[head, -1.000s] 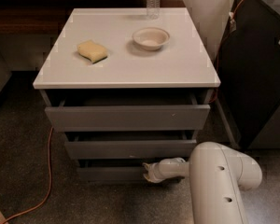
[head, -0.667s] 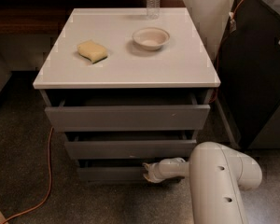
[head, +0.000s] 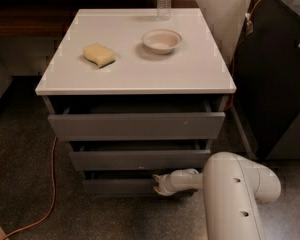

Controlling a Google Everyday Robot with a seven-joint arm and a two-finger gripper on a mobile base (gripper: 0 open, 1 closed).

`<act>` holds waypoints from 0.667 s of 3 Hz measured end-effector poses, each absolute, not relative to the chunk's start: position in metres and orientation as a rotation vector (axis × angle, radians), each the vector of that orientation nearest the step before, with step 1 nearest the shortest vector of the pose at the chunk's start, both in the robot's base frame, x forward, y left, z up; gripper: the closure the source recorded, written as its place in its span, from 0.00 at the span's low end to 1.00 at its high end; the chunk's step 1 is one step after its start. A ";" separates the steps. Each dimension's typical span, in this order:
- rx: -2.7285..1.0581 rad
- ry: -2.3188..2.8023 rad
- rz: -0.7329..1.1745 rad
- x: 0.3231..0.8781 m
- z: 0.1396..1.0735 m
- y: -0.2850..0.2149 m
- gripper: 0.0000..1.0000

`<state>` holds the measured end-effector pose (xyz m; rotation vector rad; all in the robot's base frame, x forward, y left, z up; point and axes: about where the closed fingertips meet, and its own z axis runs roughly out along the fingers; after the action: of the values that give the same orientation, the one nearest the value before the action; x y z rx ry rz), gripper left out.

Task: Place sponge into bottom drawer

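The pale-yellow sponge (head: pixel 98 54) lies on the left part of the cabinet's white top (head: pixel 135 74). The bottom drawer (head: pixel 117 185) is the lowest grey front and stands pulled out a little, its inside hidden. My gripper (head: pixel 157 184) sits low at the right part of that drawer's front, at the end of my white arm (head: pixel 235 199) that comes in from the lower right. It is far below the sponge and holds nothing that I can see.
A white bowl (head: pixel 162 40) and a clear water bottle (head: pixel 163 1) stand on the top behind the sponge. The upper two drawers (head: pixel 136 125) stick out slightly. An orange cable (head: pixel 52 184) runs on the floor at left. A dark cabinet (head: pixel 280 84) stands right.
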<state>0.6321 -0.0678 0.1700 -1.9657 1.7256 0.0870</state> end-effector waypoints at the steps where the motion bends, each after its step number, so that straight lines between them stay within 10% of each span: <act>1: -1.966 1.726 0.087 0.632 0.170 -0.068 0.84; 2: -1.966 1.726 0.087 0.632 0.171 -0.068 1.00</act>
<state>0.6320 -0.0678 0.1714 -1.9659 1.7257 0.0872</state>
